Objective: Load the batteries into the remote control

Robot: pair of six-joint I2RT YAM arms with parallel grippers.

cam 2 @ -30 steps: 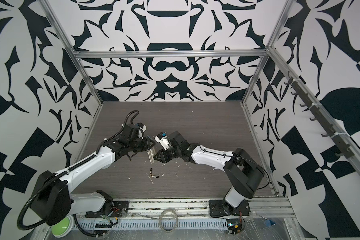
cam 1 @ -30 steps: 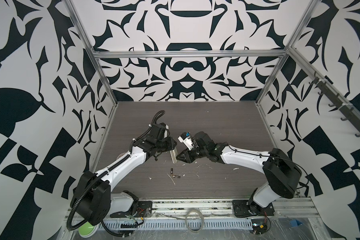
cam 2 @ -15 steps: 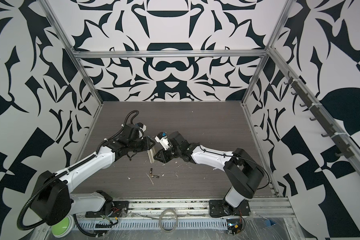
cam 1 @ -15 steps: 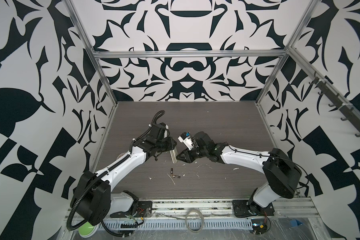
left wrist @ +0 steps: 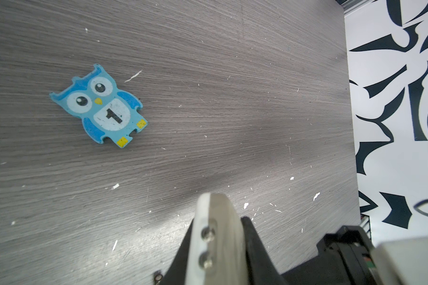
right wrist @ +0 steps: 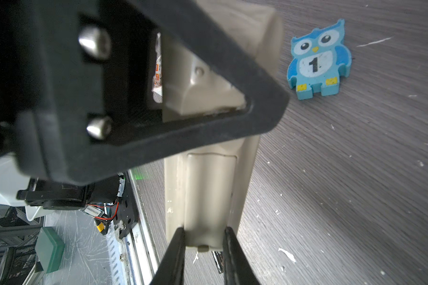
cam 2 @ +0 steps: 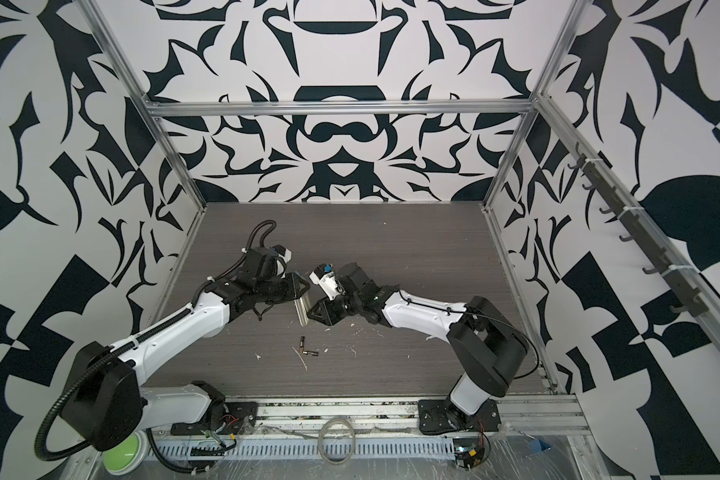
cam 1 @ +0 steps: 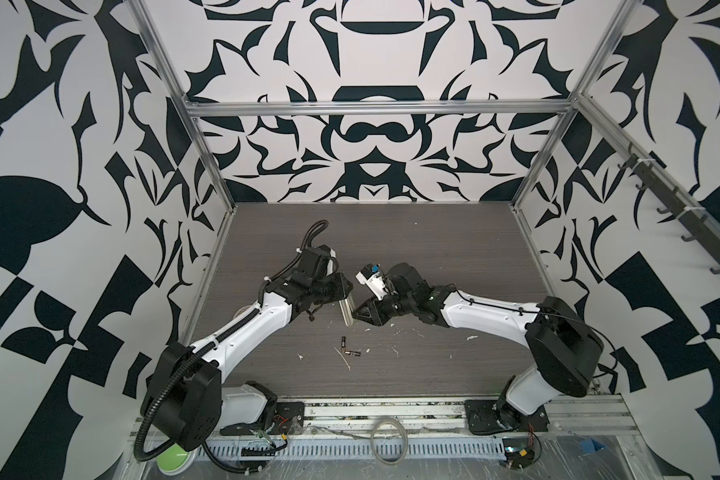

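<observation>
Working on the back cover (right wrist: 210, 192) here, looks like: shut over the bay, nothing loaded yet, so very much the opening step. Holding the remote control (cam 1: 347, 315) up off the bench (cam 1: 433, 249), near upright, right in the middle between both arms, pale back facing the right wrist camera. Clamped across its body with the left hand (cam 1: 345, 291), pressed tight on it like a vice. Pinching with the right hand (right wrist: 204, 244) too, narrowed down, 2 black fingertips (right wrist: 178, 246) set against the long edges of the cover at the catch end. Leaving 2 batteries (cam 1: 344, 341) loose on the bench just in front of the remote, lying at an angle to each other, near both hands but apart from them. Ignoring the blue owl (right wrist: 318, 61) off to the side.

Calls next for a slide or pull of that cover away from the catch, against a firm left grip; slim hold, could slip. Reaching in low from the front rail, both forearms angled inward, wrists almost meeting over mid-bench.
</observation>
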